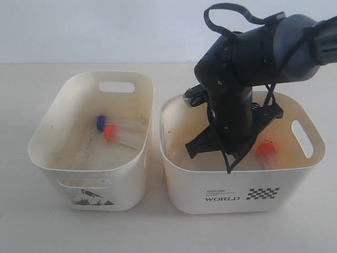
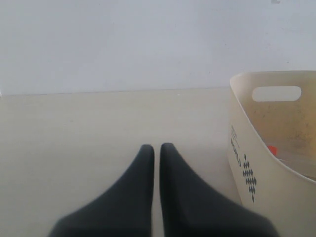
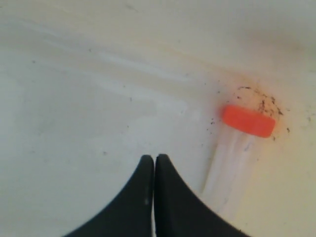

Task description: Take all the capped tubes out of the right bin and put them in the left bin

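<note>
Right hand (image 3: 154, 158) is down inside the right bin (image 1: 221, 190), its two black fingers pressed together with nothing between them. An orange-red-capped tube (image 3: 232, 168) lies just beside the fingertips without touching them. Left hand (image 2: 157, 146) is likewise closed and empty, only a hairline slit showing between its fingers. It hangs over bare table (image 1: 21, 221), near the printed outer wall of the left bin; the exterior view does not show this hand. Two cream plastic bins stand side by side on the table, close together. The left bin (image 1: 47, 132) has a dark picture print under its front handle slot and grime on its floor. The wider right bin bears "WORLD" and a black checkered flag on its front wall. Three capped tubes are in sight, each small, clear and much shorter than a bin. One has a blue cap and two have orange-red caps. The blue-capped tube (image 1: 100, 122) and one orange-red-capped tube (image 1: 110, 132) lie next to each other in the left bin, caps near the middle of its floor, bodies pointing toward its right wall. The third tube lies in the right bin toward its front right corner, its cap against dark specks where the floor curves up into the wall.
</note>
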Controlling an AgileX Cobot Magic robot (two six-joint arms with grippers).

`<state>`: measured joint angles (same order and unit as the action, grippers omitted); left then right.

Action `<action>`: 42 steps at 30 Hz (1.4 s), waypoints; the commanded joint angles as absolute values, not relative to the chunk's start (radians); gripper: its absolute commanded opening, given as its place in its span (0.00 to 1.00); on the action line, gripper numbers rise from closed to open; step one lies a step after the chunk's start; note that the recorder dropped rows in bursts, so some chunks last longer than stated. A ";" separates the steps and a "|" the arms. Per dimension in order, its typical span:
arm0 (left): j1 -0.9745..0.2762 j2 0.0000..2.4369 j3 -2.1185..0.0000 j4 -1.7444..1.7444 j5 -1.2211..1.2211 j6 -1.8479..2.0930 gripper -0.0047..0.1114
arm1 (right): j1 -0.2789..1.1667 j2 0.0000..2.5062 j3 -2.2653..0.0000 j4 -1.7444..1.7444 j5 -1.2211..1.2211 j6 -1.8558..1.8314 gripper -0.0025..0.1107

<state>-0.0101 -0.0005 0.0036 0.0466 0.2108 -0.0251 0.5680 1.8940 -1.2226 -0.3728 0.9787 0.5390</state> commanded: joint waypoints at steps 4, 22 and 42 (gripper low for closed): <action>-0.010 0.000 0.000 0.049 0.209 -0.035 0.08 | 0.567 1.885 -1.221 -0.505 1.131 0.784 0.02; -0.010 0.000 0.000 0.049 0.214 -0.035 0.08 | 0.567 1.898 -1.221 -0.509 1.158 0.715 0.68; -0.010 0.000 0.000 0.049 0.214 -0.035 0.08 | 0.567 2.165 -1.221 -0.568 1.191 0.753 0.54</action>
<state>-0.0101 -0.0005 0.0036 0.0466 0.2108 -0.0251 0.5811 2.1195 -1.2374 -0.5928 1.2429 0.7505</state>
